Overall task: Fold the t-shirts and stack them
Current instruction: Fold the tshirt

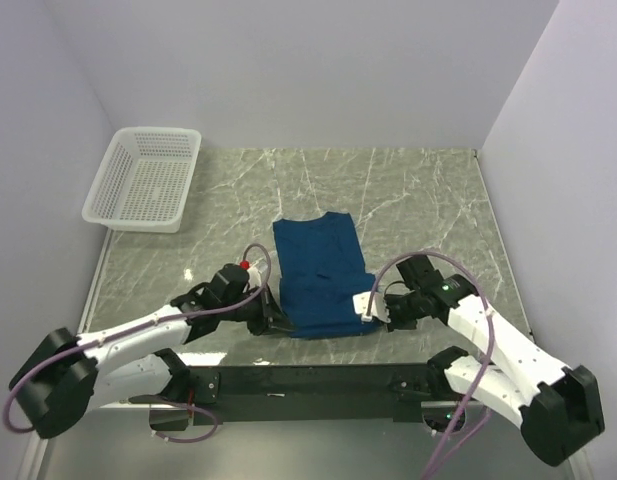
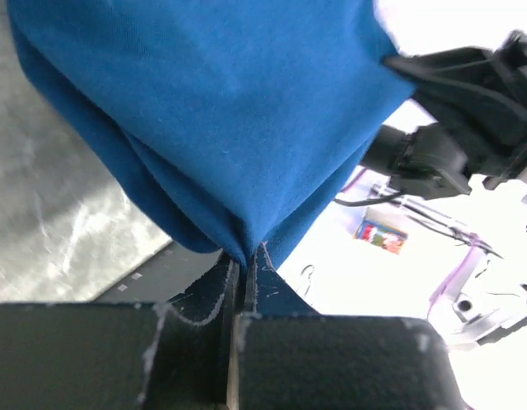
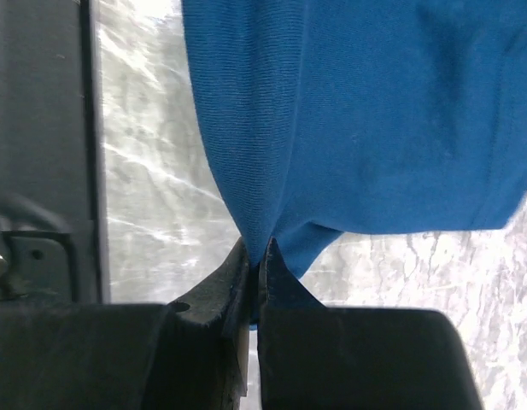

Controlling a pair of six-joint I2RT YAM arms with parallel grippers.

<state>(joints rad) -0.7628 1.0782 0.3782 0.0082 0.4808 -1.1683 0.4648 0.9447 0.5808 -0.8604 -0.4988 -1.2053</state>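
Top external has the shirt (image 1: 318,270) in the middle of the table (image 1: 418,200), narrowed to a long strip, with the basket (image 1: 143,180) well off at 10 o'clock. I've got the left gripper (image 1: 275,322) on its 7 o'clock corner and the right gripper (image 1: 371,312) on the 5 o'clock corner. My guess is the near hem is pinched so I can carry it over toward 12. Both wrist cams show the jaws clamped tight on a bunched bit of blue cloth, and the corners look slightly raised.
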